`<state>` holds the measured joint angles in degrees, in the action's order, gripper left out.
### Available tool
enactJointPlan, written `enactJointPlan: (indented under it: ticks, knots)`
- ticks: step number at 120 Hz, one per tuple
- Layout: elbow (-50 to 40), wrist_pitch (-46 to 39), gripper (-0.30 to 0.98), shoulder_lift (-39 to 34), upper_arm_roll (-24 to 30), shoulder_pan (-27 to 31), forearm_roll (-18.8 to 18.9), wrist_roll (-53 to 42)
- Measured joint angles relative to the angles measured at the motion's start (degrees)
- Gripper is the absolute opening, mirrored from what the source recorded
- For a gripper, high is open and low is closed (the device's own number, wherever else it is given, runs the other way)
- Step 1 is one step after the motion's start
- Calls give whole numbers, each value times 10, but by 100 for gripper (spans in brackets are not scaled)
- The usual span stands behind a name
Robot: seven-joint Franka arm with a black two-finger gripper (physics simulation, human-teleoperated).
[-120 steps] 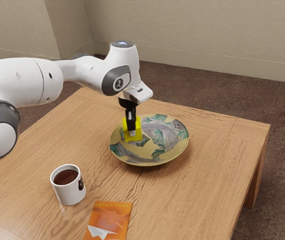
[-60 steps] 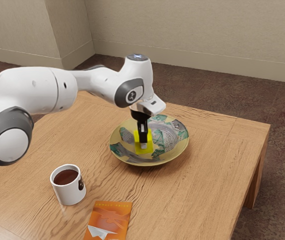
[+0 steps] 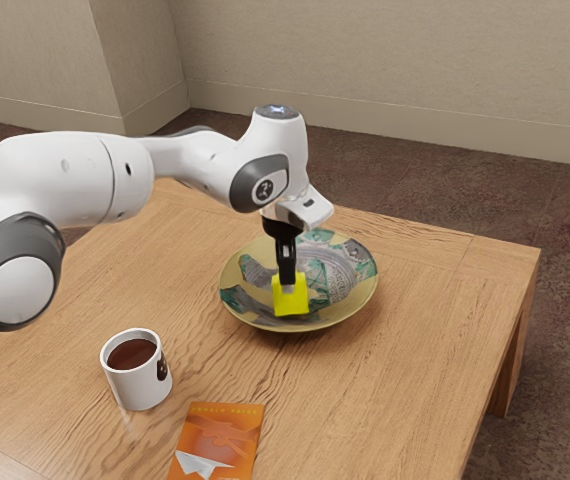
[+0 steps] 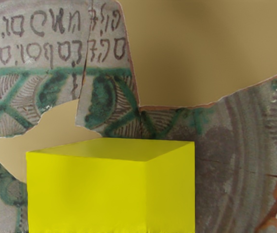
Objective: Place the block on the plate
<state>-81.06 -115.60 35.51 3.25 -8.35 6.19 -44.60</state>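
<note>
My gripper (image 3: 287, 279) is over the near part of the patterned plate (image 3: 353, 287), just above and behind the yellow block (image 3: 290, 298) in the exterior view. It is open, and its near finger now crosses only the top of the block. The block is inside the plate's rim, low against its surface; its underside is hidden. Seen from the wrist, the yellow block (image 4: 87, 194) stands large and turned at an angle under my hand, with the plate's painted surface (image 4: 240, 145) around it.
A white mug (image 3: 140, 385) of dark drink stands on the wooden table (image 3: 415, 370), toward the exterior view's left and front. An orange book (image 3: 220, 440) lies at the front. The plate's raised rim surrounds the block.
The block went with my gripper toward the exterior view's right and down over the plate. Since then my hand has risen slightly, and the block, let go, is lower and turned.
</note>
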Motion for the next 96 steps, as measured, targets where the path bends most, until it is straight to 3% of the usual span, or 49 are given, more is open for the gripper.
enactJointPlan:
  ticks: [48,96]
  knots:
    - [0,25,68,-35,0,-5,2,12]
    - [-23,87,69,-156,-3,-19,0,47]
